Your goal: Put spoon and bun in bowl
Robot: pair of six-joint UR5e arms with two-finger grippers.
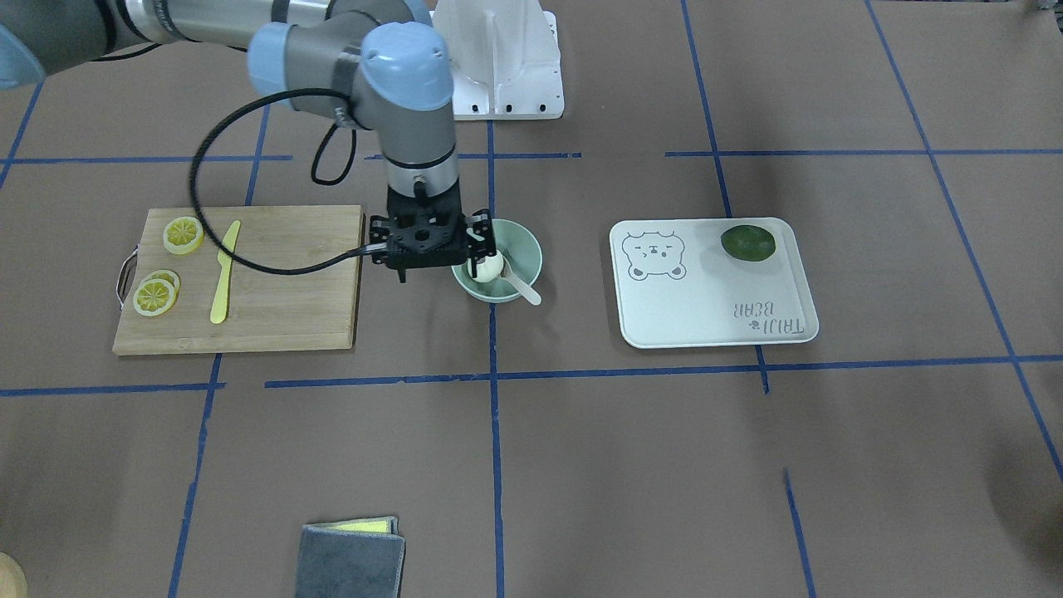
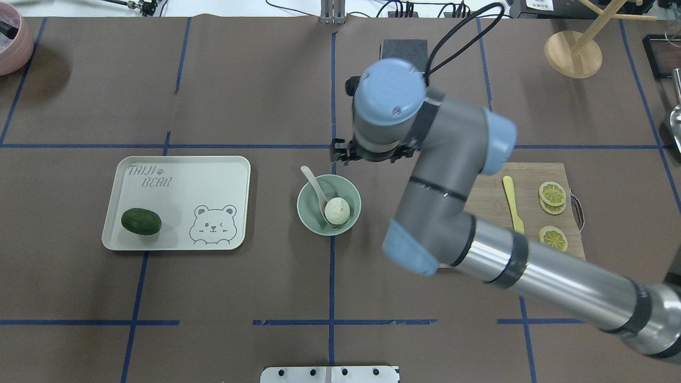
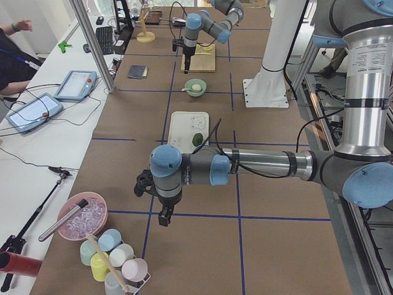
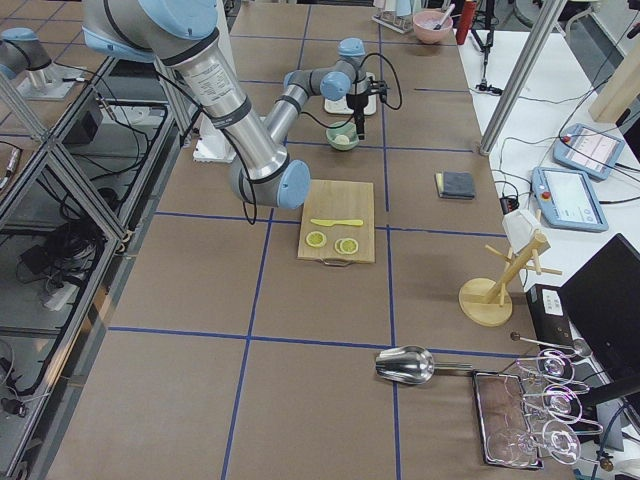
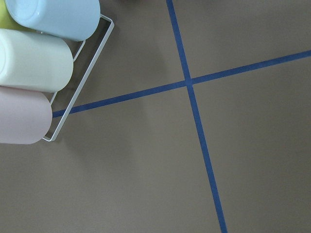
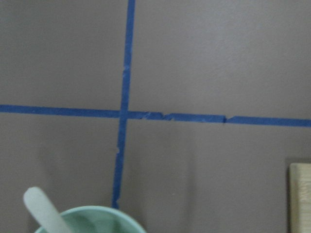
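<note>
The pale mint-green bowl (image 1: 531,249) (image 2: 306,215) stands at the table's middle. The white bun (image 1: 490,267) (image 2: 337,210) lies inside it. The off-white spoon (image 1: 523,289) (image 2: 314,183) rests in the bowl with its handle over the rim. My right gripper (image 1: 438,264) (image 2: 345,155) hangs above the bowl's edge, open and empty. The right wrist view shows the bowl's rim (image 6: 92,218) and the spoon's handle (image 6: 43,211). My left gripper (image 3: 163,215) hangs over bare table far from the bowl; it is open.
A white bear-print tray (image 2: 213,170) with a dark green fruit (image 2: 141,221) lies to the bowl's left. A wooden board (image 1: 291,282) holds lemon slices (image 1: 183,234) and a yellow knife (image 1: 222,274). A grey cloth (image 1: 350,558) lies near the front edge. Cups in a rack (image 5: 34,63) stand by the left gripper.
</note>
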